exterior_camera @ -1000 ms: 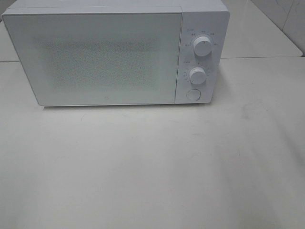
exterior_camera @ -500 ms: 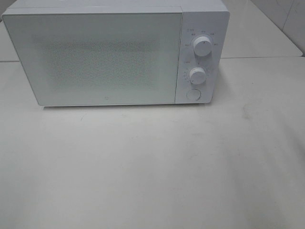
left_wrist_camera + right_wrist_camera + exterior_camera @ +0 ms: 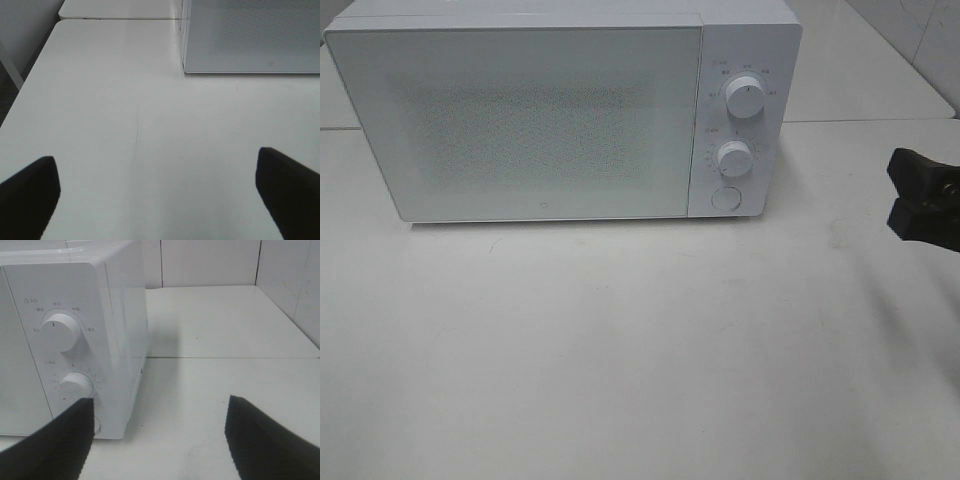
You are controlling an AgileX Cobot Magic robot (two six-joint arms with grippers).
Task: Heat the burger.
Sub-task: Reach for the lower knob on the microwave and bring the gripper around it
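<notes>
The right gripper [image 3: 904, 193] has just come in at the right edge of the table [image 3: 620, 350], fingers [image 3: 920, 172] apart and empty, likely bound for the controls [image 3: 745, 98] of the shut microwave [image 3: 540, 120]; the left gripper [image 3: 157, 197] also gapes wide, and the burger shows nowhere, perhaps inside.

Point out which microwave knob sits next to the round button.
The lower knob, directly above the button; the upper knob sits higher, farther from it.

White microwave [image 3: 740, 40] in the upper left, its door [image 3: 530, 120] pale grey with a fine dotted mesh, white knobs [image 3: 746, 98] beside it. Off-white counter [image 3: 620, 340]. Black right pincer [image 3: 903, 190] at the right edge.
</notes>
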